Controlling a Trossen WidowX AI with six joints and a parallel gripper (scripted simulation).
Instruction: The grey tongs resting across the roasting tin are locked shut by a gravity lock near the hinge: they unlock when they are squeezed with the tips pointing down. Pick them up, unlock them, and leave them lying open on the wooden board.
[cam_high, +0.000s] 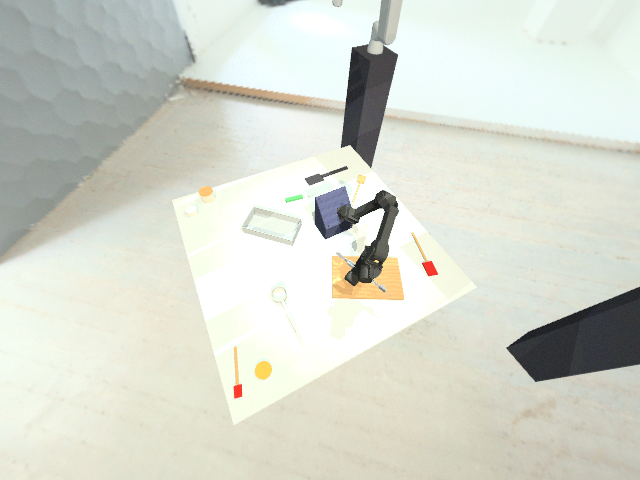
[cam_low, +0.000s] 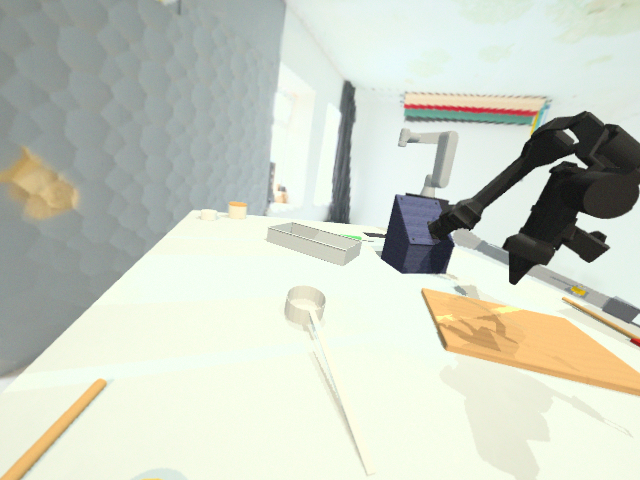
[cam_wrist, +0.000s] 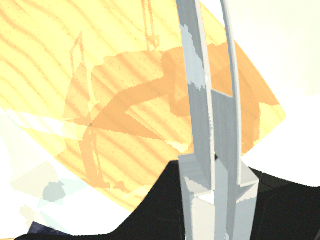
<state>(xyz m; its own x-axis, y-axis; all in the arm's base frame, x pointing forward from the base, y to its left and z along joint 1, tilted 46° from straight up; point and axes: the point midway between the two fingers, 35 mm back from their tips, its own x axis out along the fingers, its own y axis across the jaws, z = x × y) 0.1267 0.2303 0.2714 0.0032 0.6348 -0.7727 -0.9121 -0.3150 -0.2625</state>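
My gripper (cam_high: 359, 275) (cam_wrist: 192, 166) is shut on the grey tongs (cam_high: 382, 287) (cam_low: 555, 280) (cam_wrist: 196, 75). The tongs hang clear above the wooden board (cam_high: 392, 268) (cam_low: 568, 341) (cam_wrist: 40, 50) and slant across it in the top view. In the exterior view they lie close to level, one end a little lower, with a small yellow part on the side. In the wrist view their two arms run close together; whether the lock is released cannot be told. The roasting tin (cam_high: 267, 235) (cam_low: 310, 248) stands away from the board, with no tongs across it.
A dark blue slanted block (cam_high: 331, 206) (cam_low: 413, 222) stands behind the board, against the arm's base. A round strainer with a long handle (cam_high: 292, 322) (cam_low: 338, 387) lies beside the board. A red-ended spatula (cam_high: 429, 267) lies on the board's other side.
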